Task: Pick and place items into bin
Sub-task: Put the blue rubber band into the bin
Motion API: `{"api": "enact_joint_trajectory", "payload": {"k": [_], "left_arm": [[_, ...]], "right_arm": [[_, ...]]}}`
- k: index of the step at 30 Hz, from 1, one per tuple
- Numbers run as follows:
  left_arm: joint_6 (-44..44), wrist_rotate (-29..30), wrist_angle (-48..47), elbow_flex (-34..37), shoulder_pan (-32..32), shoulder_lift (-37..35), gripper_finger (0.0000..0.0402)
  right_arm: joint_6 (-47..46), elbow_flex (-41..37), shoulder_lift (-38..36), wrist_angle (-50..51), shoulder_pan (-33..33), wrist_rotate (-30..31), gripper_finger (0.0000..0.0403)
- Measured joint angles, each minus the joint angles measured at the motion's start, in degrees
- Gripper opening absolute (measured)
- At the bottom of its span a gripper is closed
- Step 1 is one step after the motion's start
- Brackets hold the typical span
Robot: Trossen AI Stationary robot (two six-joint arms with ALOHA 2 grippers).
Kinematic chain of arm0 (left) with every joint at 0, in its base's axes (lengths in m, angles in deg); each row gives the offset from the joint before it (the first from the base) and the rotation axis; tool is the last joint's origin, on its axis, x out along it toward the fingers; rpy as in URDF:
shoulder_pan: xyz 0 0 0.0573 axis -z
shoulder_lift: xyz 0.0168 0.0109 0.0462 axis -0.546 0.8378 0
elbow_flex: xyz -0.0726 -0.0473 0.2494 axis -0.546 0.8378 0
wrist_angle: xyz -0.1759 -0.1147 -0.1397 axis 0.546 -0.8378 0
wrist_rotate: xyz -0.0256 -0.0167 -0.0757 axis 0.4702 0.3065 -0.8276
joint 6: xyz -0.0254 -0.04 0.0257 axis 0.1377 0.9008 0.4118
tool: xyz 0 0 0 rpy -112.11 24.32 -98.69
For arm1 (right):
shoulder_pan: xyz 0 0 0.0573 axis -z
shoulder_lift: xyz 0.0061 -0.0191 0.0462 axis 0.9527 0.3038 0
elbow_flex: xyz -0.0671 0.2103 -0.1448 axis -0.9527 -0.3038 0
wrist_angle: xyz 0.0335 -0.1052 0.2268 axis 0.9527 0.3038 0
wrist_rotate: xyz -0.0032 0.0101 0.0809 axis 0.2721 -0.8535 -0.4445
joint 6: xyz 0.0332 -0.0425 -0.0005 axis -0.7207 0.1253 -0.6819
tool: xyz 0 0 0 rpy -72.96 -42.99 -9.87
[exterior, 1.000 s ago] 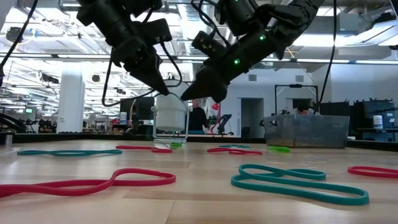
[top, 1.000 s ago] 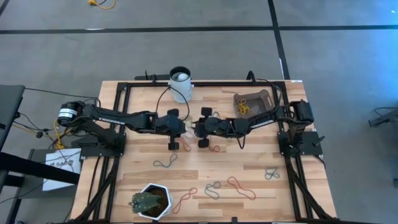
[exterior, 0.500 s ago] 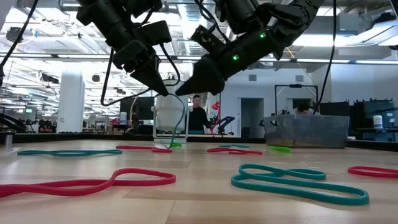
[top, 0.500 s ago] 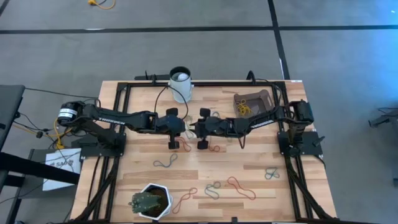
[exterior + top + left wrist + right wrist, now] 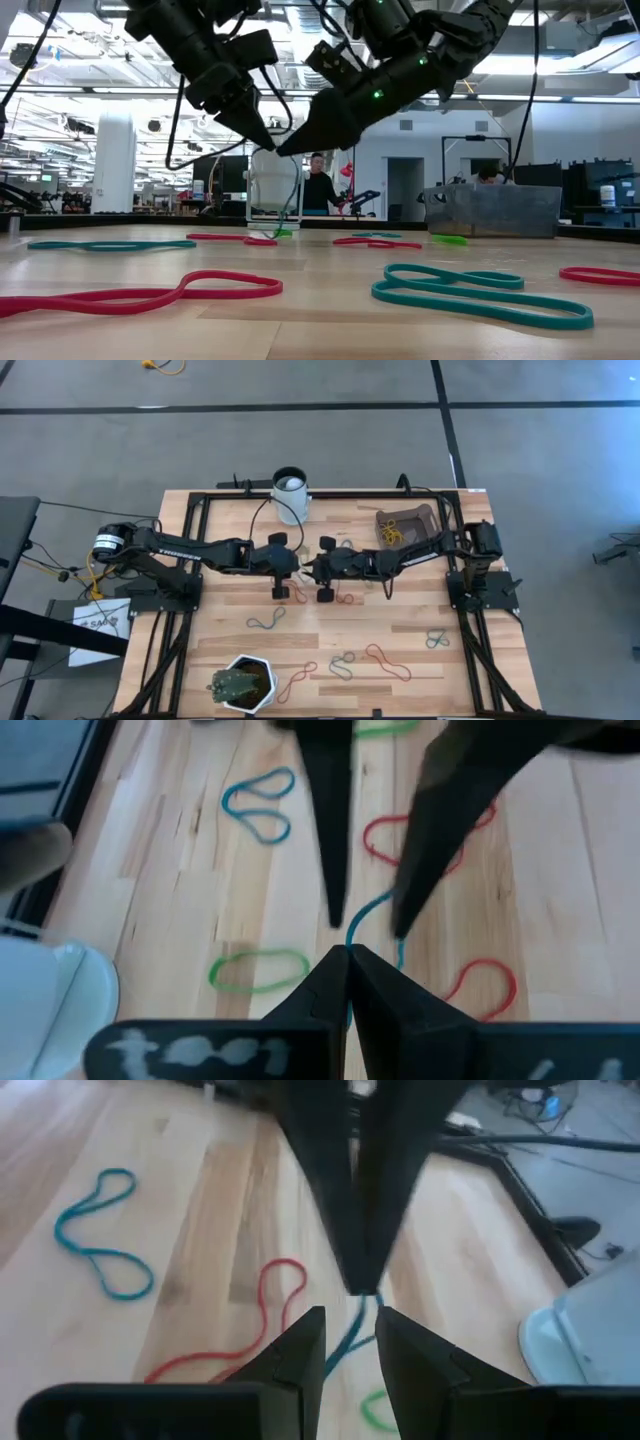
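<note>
thin blue-green band (image 5: 366,916) hangs in the air over the middle of the table, between the two grippers, a slim twisted loop drawn out long. in the low view its long axis runs close to vertical, top end at the gripper tips, lower end dangling just above the wood.

left gripper (image 5: 347,954) is pinched shut on the band's top end, fingers (image 5: 322,988) pressed together. right gripper (image 5: 350,1316) faces it tip to tip, jaws a narrow gap apart with the band running between them; cannot tell if they grip it.

other bands lie flat on the table (image 5: 400,628): a red band (image 5: 347,598) just below the grippers, more toward the near edge. the bin (image 5: 405,523) sits at the far right corner with yellowish bands inside.
</note>
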Motion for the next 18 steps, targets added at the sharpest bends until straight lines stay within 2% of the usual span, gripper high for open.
{"api": "enact_joint_trajectory", "payload": {"k": [13, 18], "left_arm": [[-1.4, -0.1, 1.8, 0.0, 0.2, 0.0, 0.0000], [-2.4, -0.1, 3.7, 0.0, 0.2, 0.0, 0.0000]], "right_arm": [[-1.4, 0.1, 0.0, 0.6, 0.9, -0.3, 0.0086], [-1.4, 0.1, 0.0, 1.1, 1.0, -0.3, 0.0067]]}}
